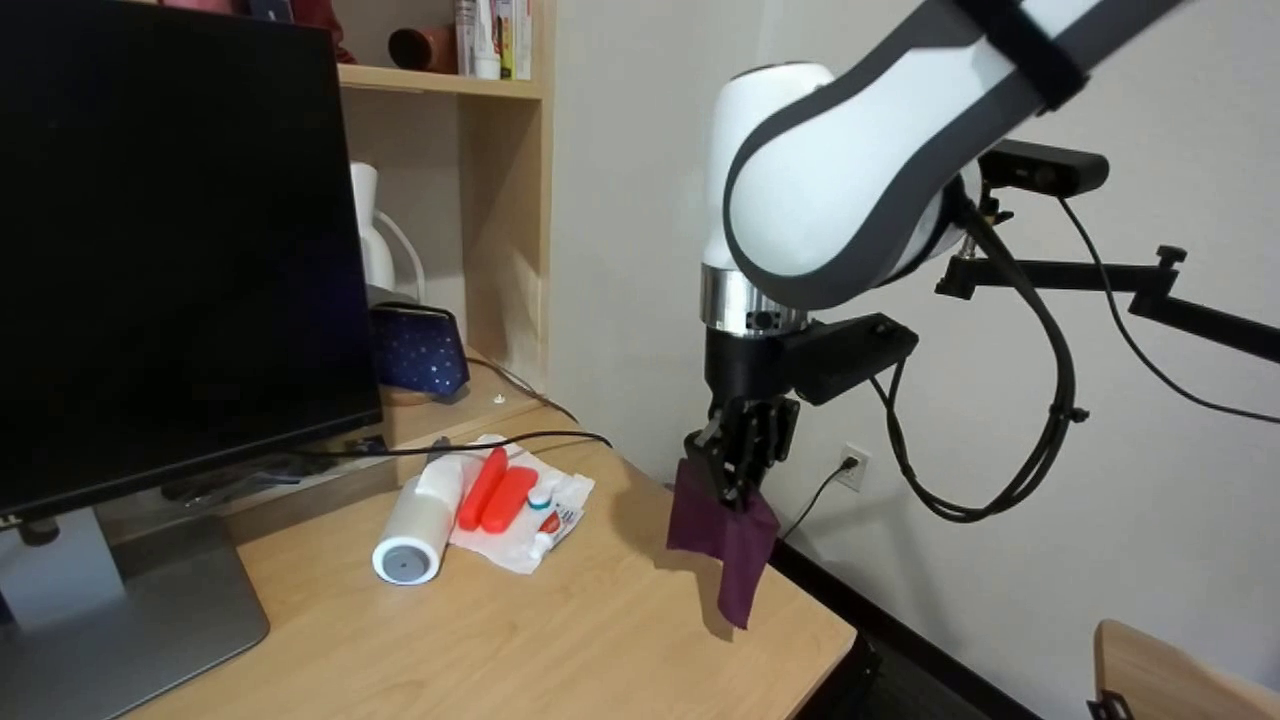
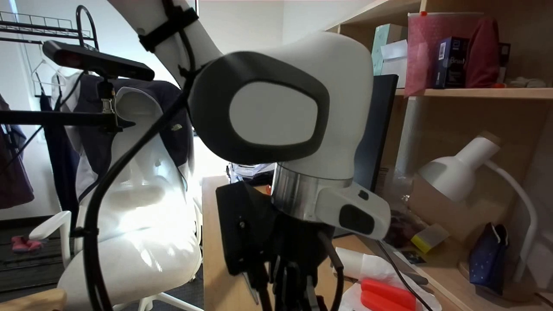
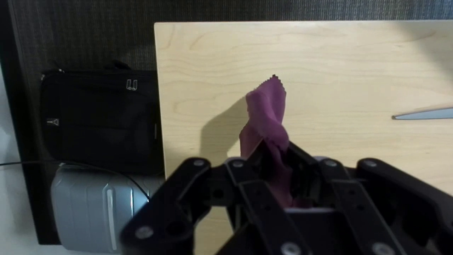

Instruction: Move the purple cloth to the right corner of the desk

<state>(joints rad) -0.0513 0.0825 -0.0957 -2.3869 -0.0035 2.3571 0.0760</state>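
Note:
The purple cloth [image 1: 742, 565] hangs in folds beneath my gripper [image 1: 738, 497] over the end part of the desk [image 1: 590, 640]. Its shadow falls on the wood beside it; whether its lowest tip touches the top I cannot tell. In the wrist view the fingers pinch the bunched cloth [image 3: 266, 109], and part of it runs back between them. The corner of the desk [image 3: 339, 63] shows at the upper left there. My gripper reaches the bottom of an exterior view [image 2: 298, 298], where the cloth cannot be made out.
A monitor [image 1: 180, 250], a white roller [image 1: 412, 540] and red cases [image 1: 508, 498] on a white sheet stand on the desk. A pointed grey blade [image 3: 426, 114] lies there too. Beyond the edge are a black suitcase [image 3: 99, 117], a grey suitcase [image 3: 92, 209] and a white chair [image 2: 134, 242].

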